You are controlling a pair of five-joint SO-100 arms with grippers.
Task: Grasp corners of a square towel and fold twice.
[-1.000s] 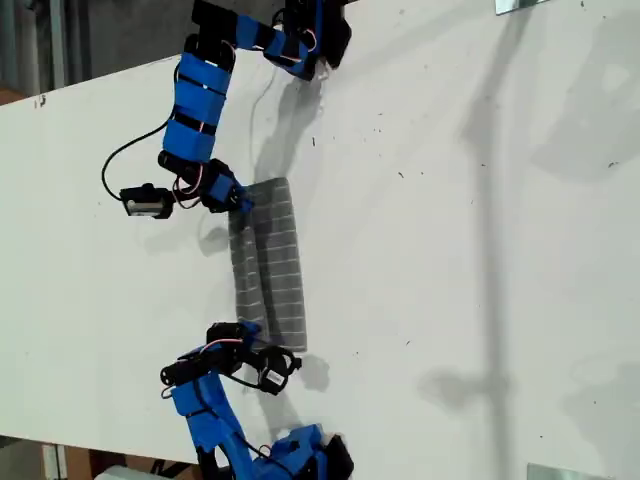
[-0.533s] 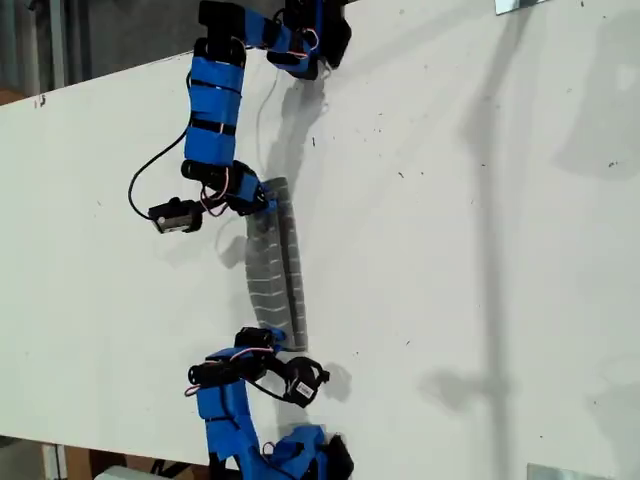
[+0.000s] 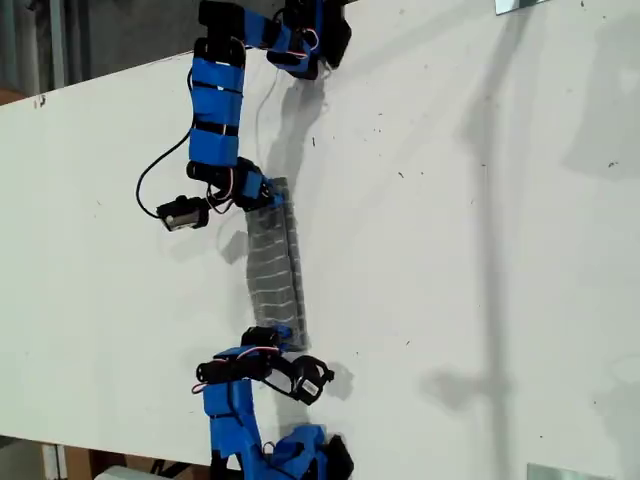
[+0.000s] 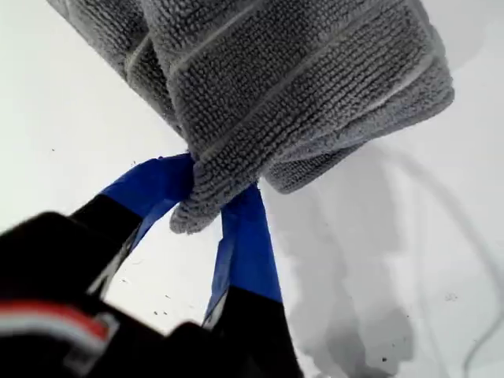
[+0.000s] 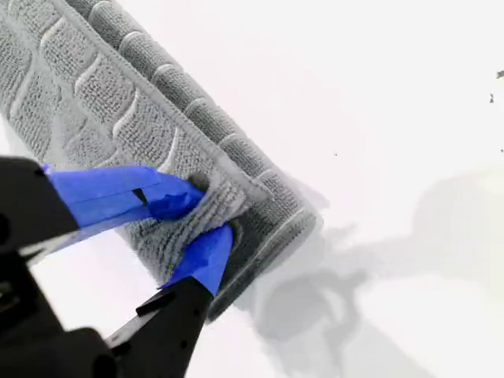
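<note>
The dark grey striped towel [image 3: 275, 265] lies as a narrow folded strip on the white table [image 3: 450, 250], between the two blue arms. My first gripper [image 3: 262, 195] is at the strip's end nearer the exterior view's top, shut on a corner. In the first wrist view the first gripper [image 4: 216, 193] pinches a corner tip of the towel [image 4: 299, 79], and the cloth bunches in layers above the table. My second gripper [image 3: 282, 335] is at the other end. The second wrist view shows the second gripper [image 5: 209, 213] shut on the upper layer's corner of the towel [image 5: 118, 102], over the folded edge.
Arm bases stand at the exterior view's top edge [image 3: 305, 35] and bottom edge [image 3: 300, 455]. A black cable [image 3: 150, 185] loops beside the first arm. Metal brackets [image 3: 520, 5] sit at the table's corners on the exterior view's right. The table's edges run along the exterior view's upper left and lower left.
Both grippers have moved toward the exterior view's right with their held corners, carrying the upper layer over. The towel has narrowed from a wider band to a slim strip.
</note>
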